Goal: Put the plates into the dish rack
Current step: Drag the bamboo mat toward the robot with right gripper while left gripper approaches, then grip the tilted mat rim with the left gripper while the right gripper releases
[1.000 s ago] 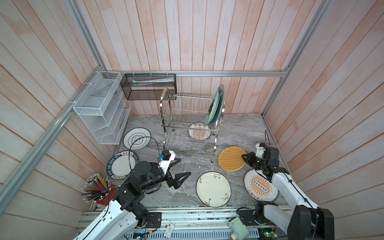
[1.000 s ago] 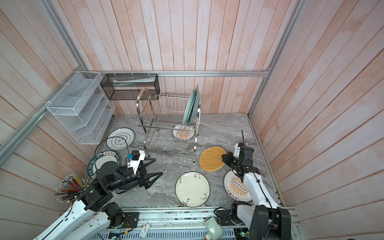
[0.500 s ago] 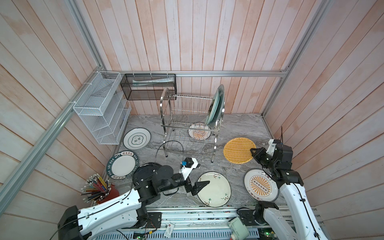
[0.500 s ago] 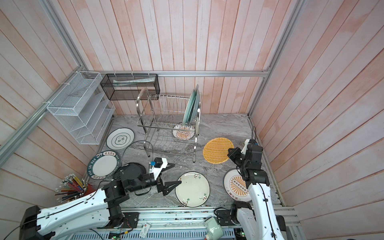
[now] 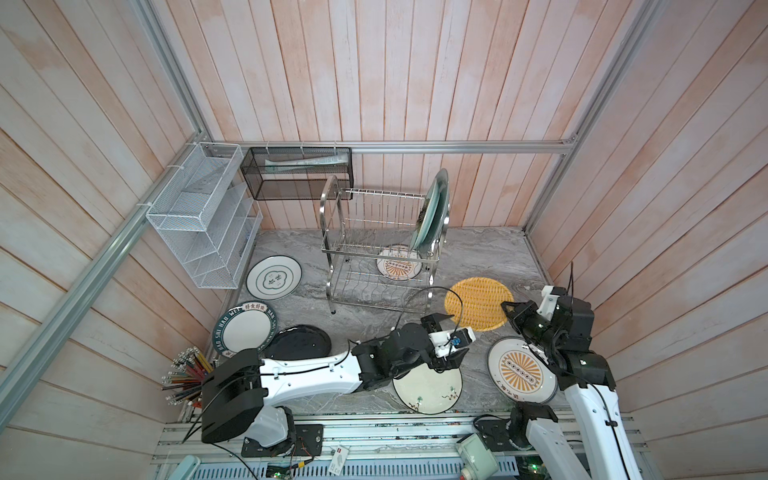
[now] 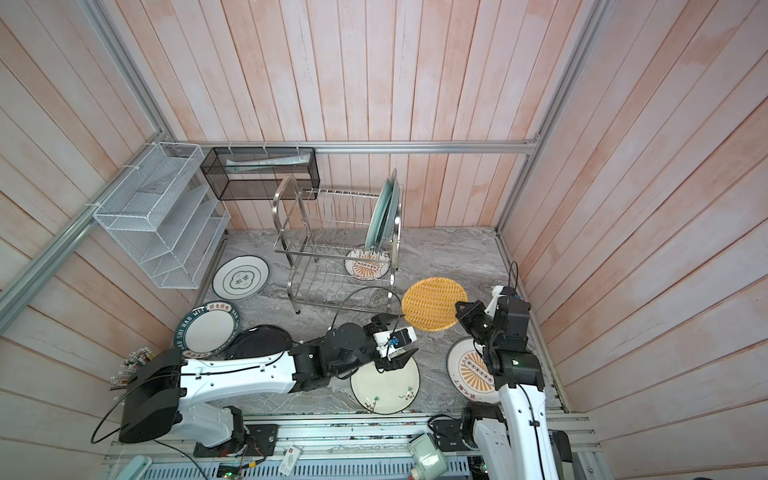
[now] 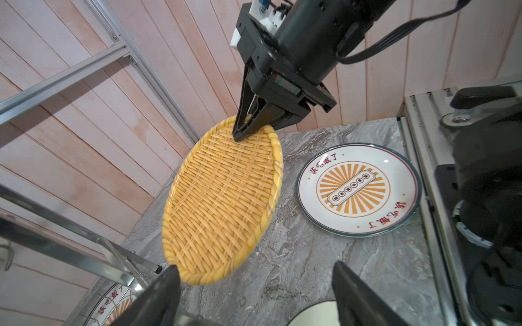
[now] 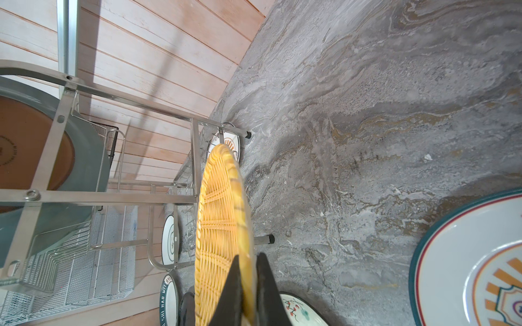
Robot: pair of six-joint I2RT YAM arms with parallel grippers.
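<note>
Pinching the yellow plate [image 5: 473,306] at the rim farthest from the rack [image 5: 374,249], the clenched right gripper [image 7: 242,133] is holding it tilted just beside the rack, woven face toward the left gripper [image 7: 254,278], whose empty fingers are starting to close near its opposite rim.

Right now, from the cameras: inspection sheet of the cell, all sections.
Surface: grey marble tabletop, plates spread across it.
Job's things: dish rack holds two upright plates at one end of its top tier; sunburst plate low under that tier. The yellow woven plate is lifted, tilted. Lying flat: green-ringed plate, lettered plate, black plate, floral plate, second sunburst plate.
Clutter: pencil cup, white mesh organiser, black mesh basket.
Grippers: right gripper shut on the woven plate's rim; left gripper open, empty, near that plate's lower edge.
Cables: left wrist cable loops in front of the rack.
Surroundings: plank walls, aluminium frame.
</note>
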